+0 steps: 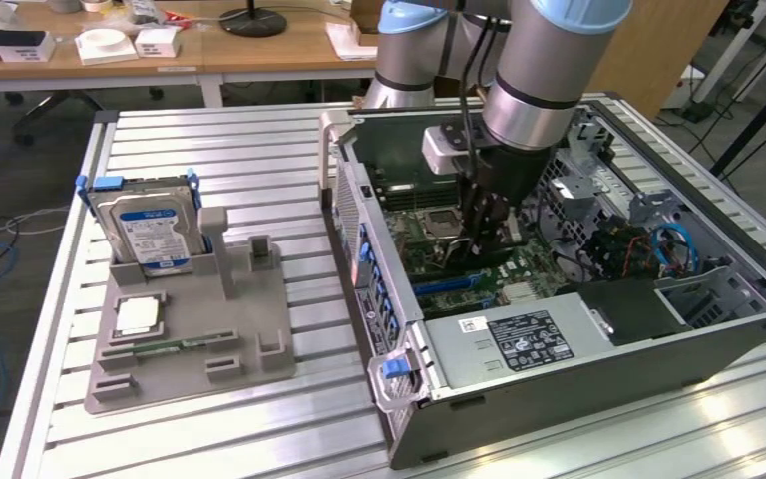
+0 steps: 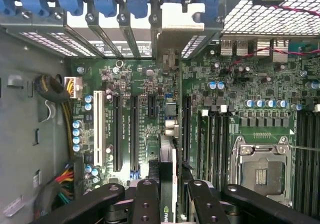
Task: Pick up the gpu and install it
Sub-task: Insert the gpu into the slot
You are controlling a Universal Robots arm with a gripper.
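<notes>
Now my gripper (image 2: 167, 194) is clenched on the gpu (image 2: 168, 174), held edge-on over the motherboard (image 2: 145, 83) slots inside the open computer case (image 1: 557, 344). From the exterior view, the hard drive (image 1: 151, 228) stands in its holder, well to the left.

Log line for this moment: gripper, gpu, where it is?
gripper: shut on gpu | gpu: edge-on, held over motherboard slots inside open case | seating: cannot tell
</notes>
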